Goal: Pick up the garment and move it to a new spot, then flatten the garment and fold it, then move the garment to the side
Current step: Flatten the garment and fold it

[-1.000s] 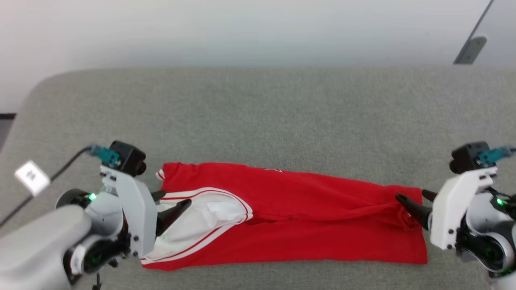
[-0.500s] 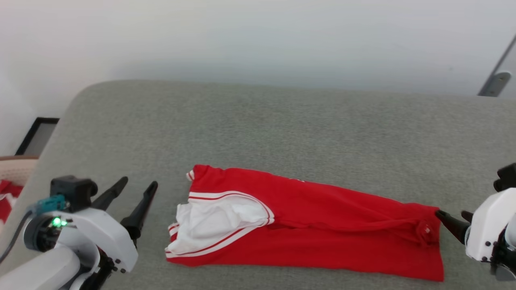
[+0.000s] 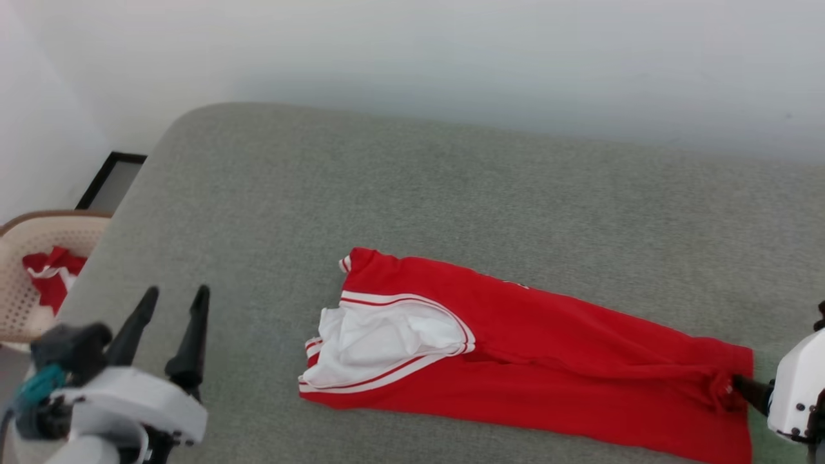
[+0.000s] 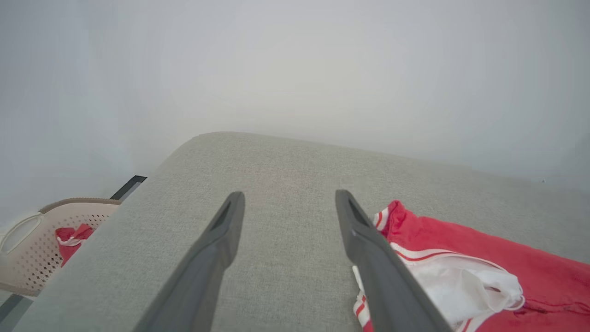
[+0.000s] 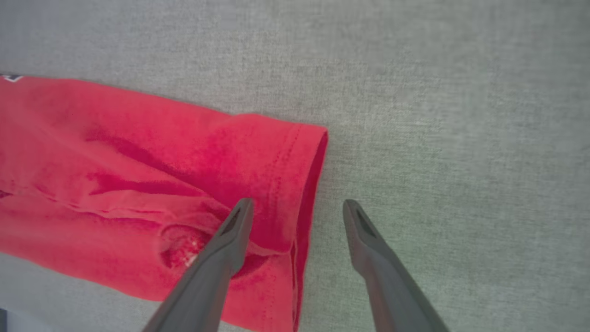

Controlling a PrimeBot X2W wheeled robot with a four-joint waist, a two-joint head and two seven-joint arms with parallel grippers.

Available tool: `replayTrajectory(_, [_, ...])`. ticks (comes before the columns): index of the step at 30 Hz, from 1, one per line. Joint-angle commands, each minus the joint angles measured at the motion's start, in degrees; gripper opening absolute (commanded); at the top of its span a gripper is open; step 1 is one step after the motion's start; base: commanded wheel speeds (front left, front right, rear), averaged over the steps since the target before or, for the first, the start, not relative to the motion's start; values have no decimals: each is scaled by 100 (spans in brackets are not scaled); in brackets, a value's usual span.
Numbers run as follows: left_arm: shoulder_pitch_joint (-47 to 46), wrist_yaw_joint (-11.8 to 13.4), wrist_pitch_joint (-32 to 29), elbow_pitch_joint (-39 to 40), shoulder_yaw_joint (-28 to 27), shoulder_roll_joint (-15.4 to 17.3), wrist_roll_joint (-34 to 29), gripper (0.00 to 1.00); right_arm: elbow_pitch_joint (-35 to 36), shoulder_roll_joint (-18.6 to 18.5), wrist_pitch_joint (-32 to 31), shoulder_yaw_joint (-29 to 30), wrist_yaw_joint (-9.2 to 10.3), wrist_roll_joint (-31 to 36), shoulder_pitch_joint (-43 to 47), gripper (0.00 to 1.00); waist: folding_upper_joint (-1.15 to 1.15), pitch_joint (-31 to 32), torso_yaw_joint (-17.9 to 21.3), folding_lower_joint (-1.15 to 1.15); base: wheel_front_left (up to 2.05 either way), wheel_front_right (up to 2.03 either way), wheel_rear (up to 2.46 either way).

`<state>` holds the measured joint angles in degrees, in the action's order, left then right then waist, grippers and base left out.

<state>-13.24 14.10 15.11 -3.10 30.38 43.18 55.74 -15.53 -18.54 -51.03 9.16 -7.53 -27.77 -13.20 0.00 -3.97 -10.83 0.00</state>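
The garment (image 3: 567, 361) lies as a long red strip on the grey cushioned surface (image 3: 412, 193), white lining showing at its striped armhole on the left end. My left gripper (image 3: 175, 296) stands open to the left of it, clear of the cloth, fingers pointing away from me. In the left wrist view the left gripper (image 4: 290, 196) has bare grey fabric between its fingers, and the garment (image 4: 484, 249) lies beside the right finger. My right gripper (image 3: 741, 386) is at the hem end. In the right wrist view the right gripper (image 5: 297, 203) is open, straddling the hem edge of the garment (image 5: 138, 152), holding nothing.
A beige lattice basket (image 3: 38, 238) with a small red-and-white cloth bundle (image 3: 51, 274) stands on the floor off the surface's left edge, also seen as the basket (image 4: 32, 244) in the left wrist view. A pale wall runs behind. Wide bare grey surface lies beyond the garment.
The head camera has turned left, bringing the basket into view. My left gripper has drawn back off the armhole end to the left. The right gripper stays at the hem, open.
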Motion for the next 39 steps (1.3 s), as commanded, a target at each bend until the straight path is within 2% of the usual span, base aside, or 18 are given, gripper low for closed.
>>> replayTrajectory(1, [296, -167, -1, -37, -397, -203, -249, 100, -120, 62, -43, 66, 10, 15, -31, 100, 0, -76, -97, 0, 0, 0, 0])
replayTrajectory(3, [427, -236, -1, -63, -551, -299, -373, 100, -185, 85, -72, 76, 10, 27, -39, 100, 0, -90, -117, 0, 0, 0, 0])
replayTrajectory(13, [918, -1019, 0, -307, -1708, -1156, -1307, 100, -1104, 398, 27, 71, 9, -36, -301, 100, 0, -284, -330, 0, 0, 0, 0])
replayTrajectory(15, [914, -1167, 0, -377, -1857, -1286, -1426, 100, -1283, 434, 55, 23, 7, -76, -346, 14, 0, -307, -374, 0, 0, 0, 0])
replayTrajectory(16, [929, -1230, 0, -420, -1916, -1330, -1487, 100, -1346, 438, 77, -16, 5, -79, -363, 0, 0, -316, -391, 0, 0, 0, 0])
replayTrajectory(19, [989, -1375, 0, -542, -2094, -1448, -1615, 100, -1445, 423, 127, -109, 5, -147, -398, 0, 0, -333, -420, 0, 0, 0, 0])
replayTrajectory(25, [1032, -1587, 0, -673, -2321, -1615, -1818, 100, -1402, 138, 266, -90, 12, -176, -542, 0, 0, -354, -399, 0, 0, 0, 0])
replayTrajectory(39, [1059, -1863, 1, -800, -2566, -1857, -2056, 100, -1469, -902, 410, 807, 12, 249, -586, 0, 0, -308, -215, 0, 0, 0, 0])
